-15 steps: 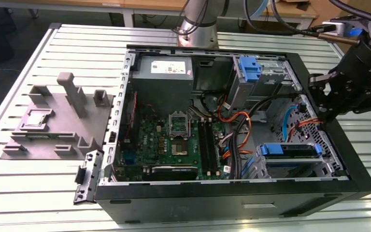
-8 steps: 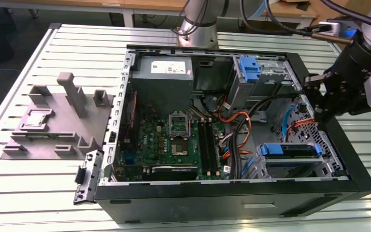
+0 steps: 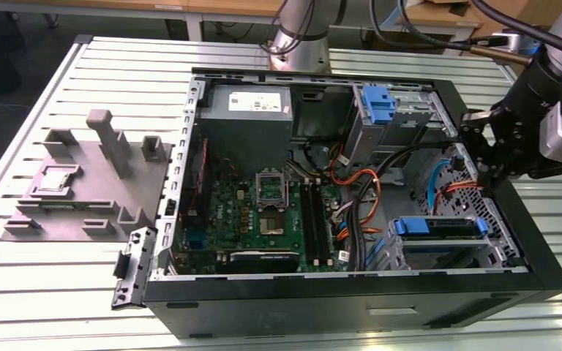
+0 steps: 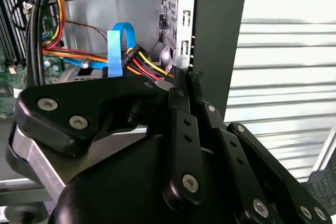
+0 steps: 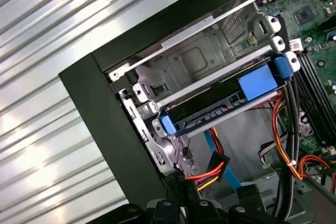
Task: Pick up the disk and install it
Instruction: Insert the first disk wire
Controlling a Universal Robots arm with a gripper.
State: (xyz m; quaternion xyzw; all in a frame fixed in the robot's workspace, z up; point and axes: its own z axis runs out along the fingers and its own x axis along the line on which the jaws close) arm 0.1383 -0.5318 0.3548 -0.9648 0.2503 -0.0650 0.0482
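the black pincer (image 3: 486, 172), fingers closed on something thin, hangs at the open black computer case's (image 3: 515, 219) wall; the blue-framed silver disk (image 3: 439, 227) sits in its bay at seven o'clock, long axis crosswise.

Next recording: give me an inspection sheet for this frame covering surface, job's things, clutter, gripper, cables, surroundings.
Surface: slatted metal table carrying an open computer case lying on its side.
Job's things: the disk sits edge-on as a blue strip in the drive cage near the case's corner; in the exterior view it is at.
Clutter: grey fixture block on the exterior view's left; a second blue carrier at the far end of the case.
Gripper: gripper shut on something thin, at the case wall beside the cables.
Cables: orange, red, yellow and black wire bundle and a blue flat cable close to the gripper.
Surroundings: arm base behind the case.
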